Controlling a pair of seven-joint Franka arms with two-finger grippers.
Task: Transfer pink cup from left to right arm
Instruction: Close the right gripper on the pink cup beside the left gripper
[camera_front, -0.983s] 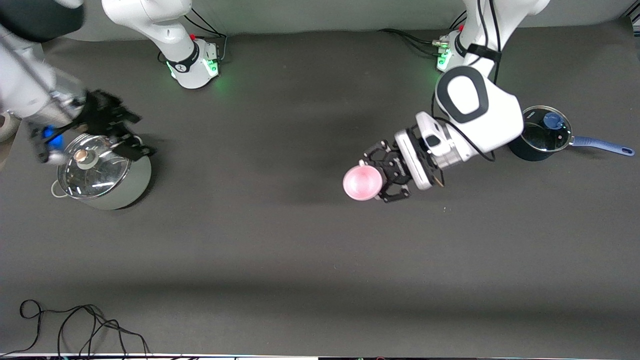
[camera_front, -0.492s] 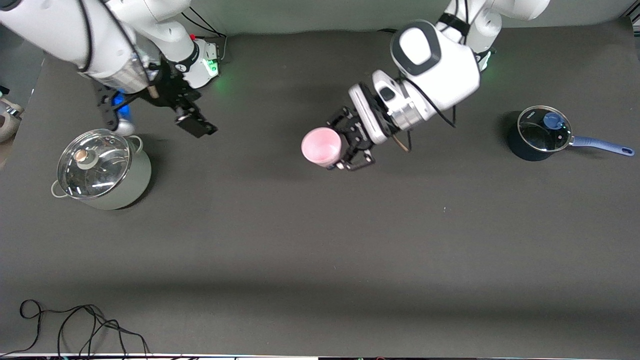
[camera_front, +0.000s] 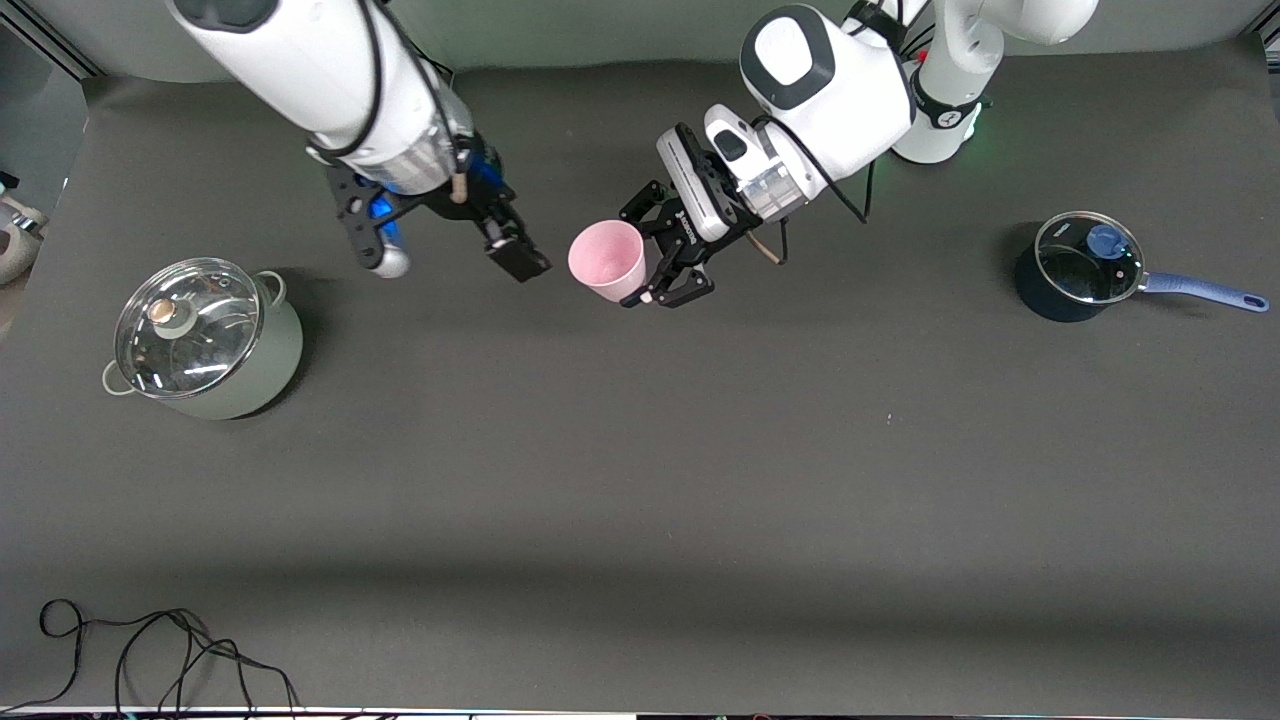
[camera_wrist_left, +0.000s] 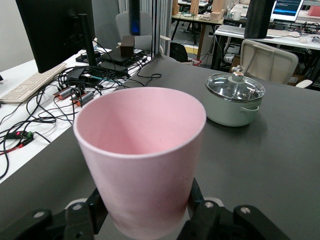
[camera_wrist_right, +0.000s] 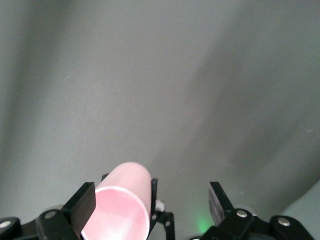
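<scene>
My left gripper (camera_front: 642, 258), the black claw on the white boxy wrist, is shut on the base of the pink cup (camera_front: 606, 259). It holds the cup up over the table's middle, mouth turned toward the right arm. In the left wrist view the cup (camera_wrist_left: 141, 150) fills the middle, clamped between the fingers (camera_wrist_left: 82, 217). My right gripper (camera_front: 445, 250), on the silver wrist, is open wide beside the cup, one finger (camera_front: 520, 260) close to the rim. In the right wrist view the cup (camera_wrist_right: 120, 207) shows ahead of the right gripper (camera_wrist_right: 152, 205), near one finger (camera_wrist_right: 85, 202), not touching it.
A pale green pot with a glass lid (camera_front: 205, 345) stands toward the right arm's end and also shows in the left wrist view (camera_wrist_left: 234, 100). A dark blue saucepan with a lid (camera_front: 1078, 268) stands toward the left arm's end. A black cable (camera_front: 150, 650) lies near the front edge.
My left arm has carried the cup away from the front camera and toward the right arm. My right arm has swung from over the green pot to the middle, beside the cup.
</scene>
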